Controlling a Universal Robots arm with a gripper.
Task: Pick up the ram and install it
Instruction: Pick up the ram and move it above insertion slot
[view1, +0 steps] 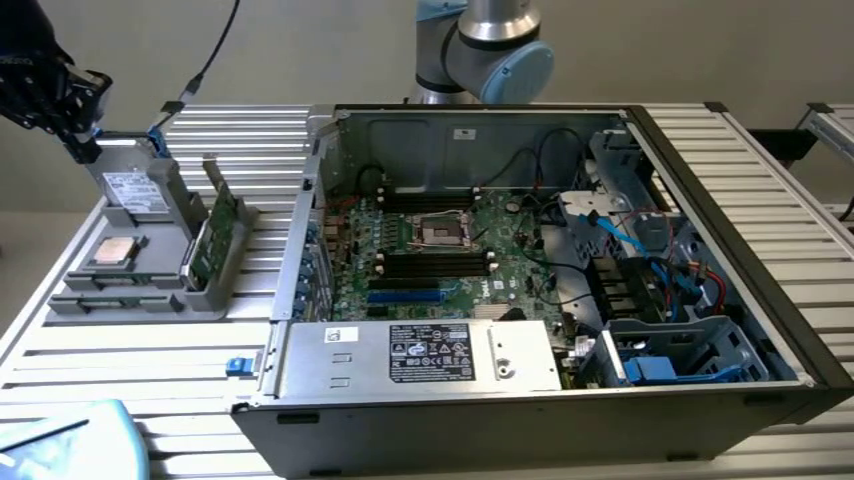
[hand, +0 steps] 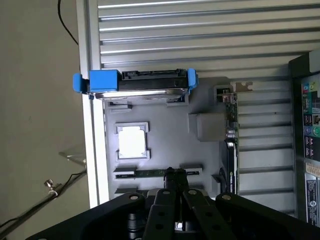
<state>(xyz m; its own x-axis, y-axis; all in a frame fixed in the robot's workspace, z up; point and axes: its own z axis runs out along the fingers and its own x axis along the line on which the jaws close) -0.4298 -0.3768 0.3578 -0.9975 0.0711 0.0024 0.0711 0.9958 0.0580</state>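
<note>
The ram (hand: 149, 173) is a thin dark green stick lying on edge in a slot of the grey parts holder (hand: 165, 130), beside the square silver processor chip (hand: 132, 141). My gripper (hand: 175, 176) hangs above the holder with its black fingers pressed together and nothing between them; in the wrist view its tips overlap the ram's middle. In the exterior view the gripper (view1: 80, 140) is at the far left, above the holder's (view1: 160, 272) back end. The open computer case (view1: 334, 200) stands to the exterior view's right of the holder, with black memory slots (view1: 434, 262) on its motherboard.
The holder also carries a hard drive with blue rails (hand: 137, 85) and an upright green circuit card (view1: 214, 235). The case's power supply (view1: 420, 355), drive cage (view1: 681, 355) and loose cables (view1: 627, 230) crowd its front and right. A pale blue object (view1: 67, 440) lies at the table's front left corner.
</note>
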